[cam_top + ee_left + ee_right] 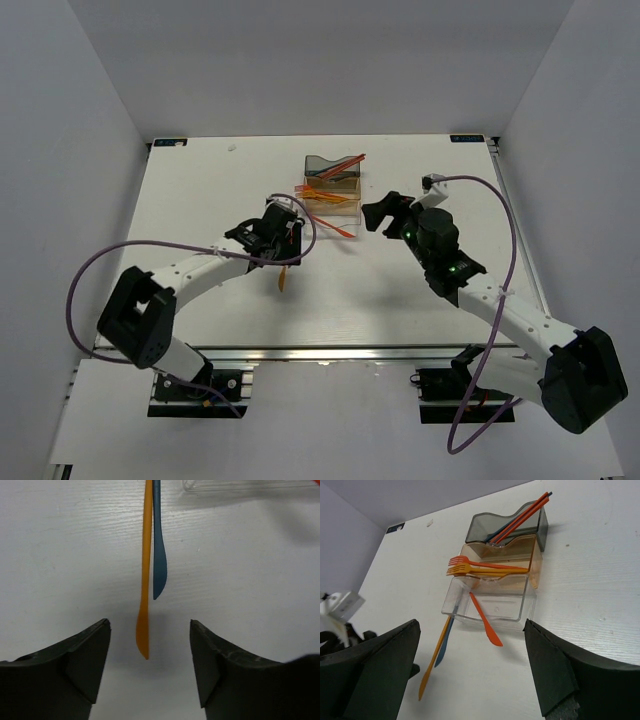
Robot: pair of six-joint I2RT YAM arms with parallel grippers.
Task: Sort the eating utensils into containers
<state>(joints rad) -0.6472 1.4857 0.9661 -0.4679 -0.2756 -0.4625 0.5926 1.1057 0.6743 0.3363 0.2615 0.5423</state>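
The containers stand in a row: the smoky grey bin (515, 527) holds red and blue sticks (522, 515), the amber bin (520, 555) holds orange and red forks (485, 569), and the clear bin (512, 607) is nearest. A red-orange knife (486, 621) leans out over the clear bin's front. An orange knife (145, 580) and a dark blue knife (158, 555) lie on the table to the left of the clear bin. My left gripper (150, 623) is open and empty, its jaws on either side of the orange knife's tip. My right gripper (471, 625) is open and empty, above the table to the right of the clear bin.
The containers (331, 186) sit at the table's middle back. The left gripper (284, 250) is just left of them and the right gripper (384, 212) just right. The white table (200, 200) ends in a metal rail at the near edge. Purple cables loop off both arms.
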